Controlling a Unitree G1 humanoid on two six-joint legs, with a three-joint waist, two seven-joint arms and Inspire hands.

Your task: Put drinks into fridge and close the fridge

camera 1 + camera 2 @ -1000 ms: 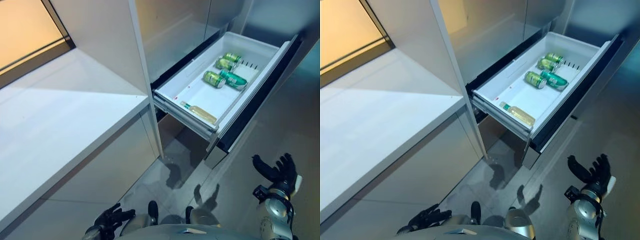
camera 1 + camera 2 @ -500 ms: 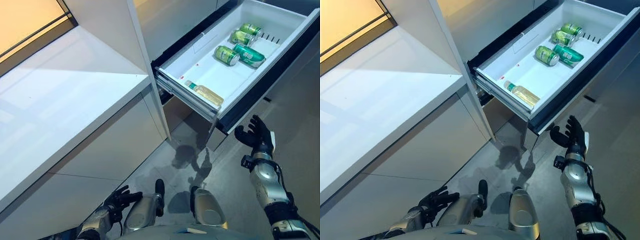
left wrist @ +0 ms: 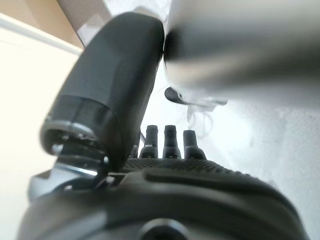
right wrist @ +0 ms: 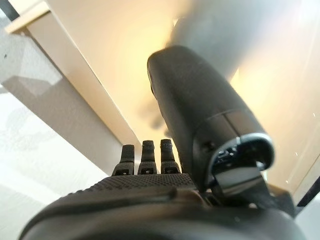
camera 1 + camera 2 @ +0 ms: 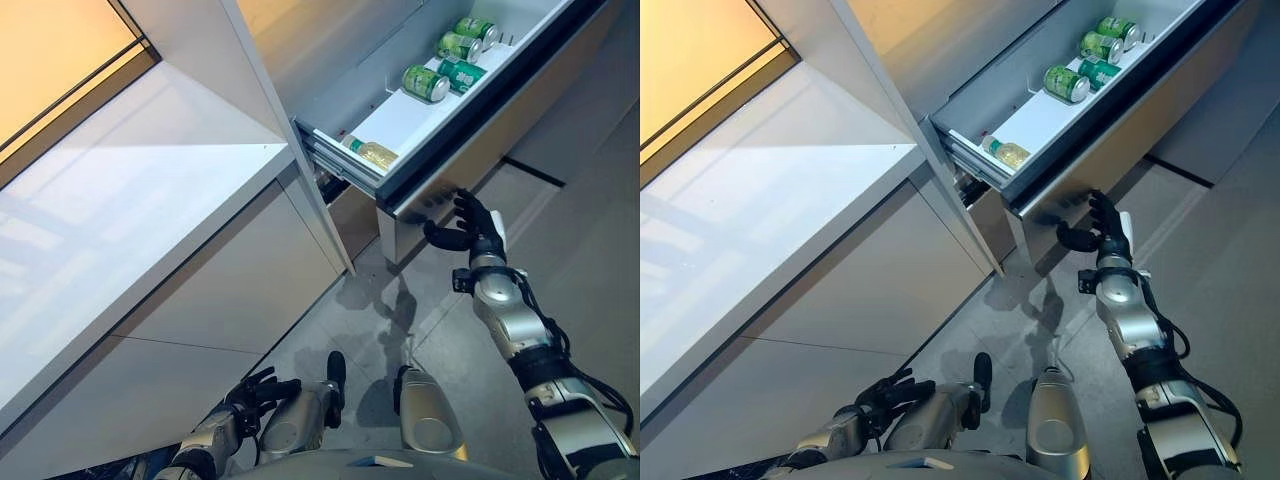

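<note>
Your fridge drawer (image 5: 470, 120) stands pulled out, its white tray facing up and its grey front panel toward you. Inside lie four green cans (image 5: 426, 83) on their sides, clustered near the far end, two of them touching. A clear bottle (image 5: 372, 152) of pale yellow drink lies flat, apart from them, at the near end.

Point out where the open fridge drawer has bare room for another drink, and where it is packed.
Free: the white drawer floor between the lone bottle at the near left corner and the green cans. Crowded: the far end, where the cans lie clustered together. The right hand is at the drawer's front panel; the left hand hangs low.
</note>
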